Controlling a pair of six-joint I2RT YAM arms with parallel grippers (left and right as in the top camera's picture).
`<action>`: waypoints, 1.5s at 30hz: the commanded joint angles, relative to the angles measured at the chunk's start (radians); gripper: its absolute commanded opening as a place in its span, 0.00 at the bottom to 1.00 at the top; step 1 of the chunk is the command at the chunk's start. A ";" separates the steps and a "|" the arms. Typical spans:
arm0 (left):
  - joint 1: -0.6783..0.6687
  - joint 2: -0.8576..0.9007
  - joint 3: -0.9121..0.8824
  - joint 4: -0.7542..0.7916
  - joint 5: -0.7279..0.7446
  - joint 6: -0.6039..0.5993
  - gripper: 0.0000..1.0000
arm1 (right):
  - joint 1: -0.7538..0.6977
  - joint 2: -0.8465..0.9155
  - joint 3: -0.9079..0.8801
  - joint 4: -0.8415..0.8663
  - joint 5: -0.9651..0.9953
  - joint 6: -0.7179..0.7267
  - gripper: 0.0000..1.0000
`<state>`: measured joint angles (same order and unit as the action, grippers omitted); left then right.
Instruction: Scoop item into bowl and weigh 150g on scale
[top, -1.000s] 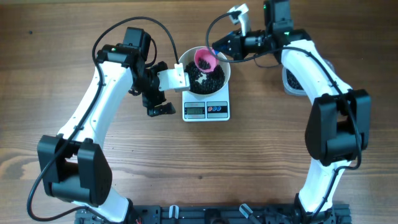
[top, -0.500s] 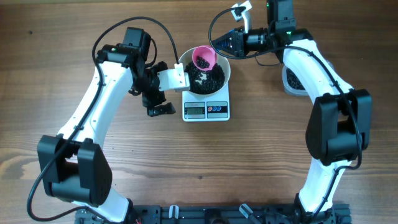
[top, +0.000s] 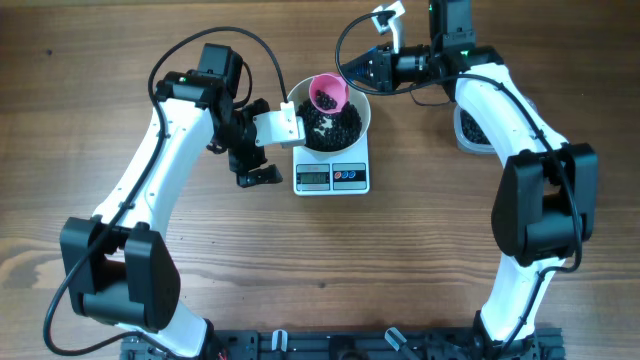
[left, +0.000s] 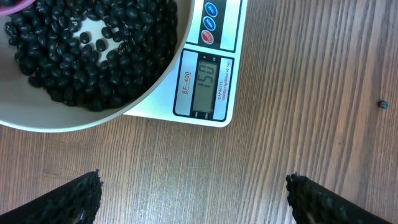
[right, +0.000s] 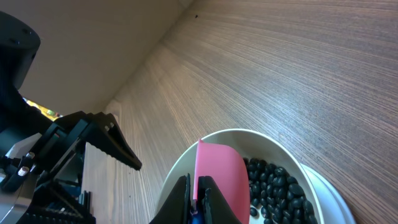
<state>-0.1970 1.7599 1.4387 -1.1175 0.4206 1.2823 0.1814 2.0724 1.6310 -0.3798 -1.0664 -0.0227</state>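
Since the scale (top: 332, 178) is the nearest of the task's things and its display (left: 207, 84) shows what looks like the target figure, the main danger is anything that disturbs that reading. Just left of the scale, the left gripper (top: 268, 152) hangs with its jaws spread wide and nothing between them. A careless swing to the right could knock the scale or the bowl (top: 366, 112) and shift the weight. One stray bean (left: 384, 104) lies on the table (left: 298, 143) apart from the scale, a sign that these round, glossy pieces roll freely once spilled.

The bowl sits on the scale, and the beans (top: 338, 128) are heaped inside it. Farther back, the pink scoop (top: 329, 93) hovers over the bowl's far rim with a few dark beans visible in it. If it tips, they would drop in and probably push the weight past the target. If it dips, it could press on the rim and falsify the reading. The right gripper (right: 197, 202) has its jaws pinched narrow on the scoop's handle, so a slip there would dump everything. At the right, a tub (top: 468, 128) shows from under the right arm, which could catch it as it swings back.
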 joint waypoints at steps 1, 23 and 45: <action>0.003 0.004 -0.006 0.000 0.024 0.019 1.00 | 0.003 0.019 -0.006 0.005 -0.034 0.007 0.04; 0.003 0.004 -0.006 0.000 0.024 0.019 1.00 | -0.002 0.019 -0.006 -0.025 0.085 0.030 0.04; 0.003 0.004 -0.006 0.000 0.024 0.019 1.00 | -0.019 0.019 -0.006 -0.037 0.083 0.026 0.04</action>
<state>-0.1970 1.7599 1.4387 -1.1175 0.4206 1.2823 0.1646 2.0724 1.6310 -0.4145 -0.9859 -0.0002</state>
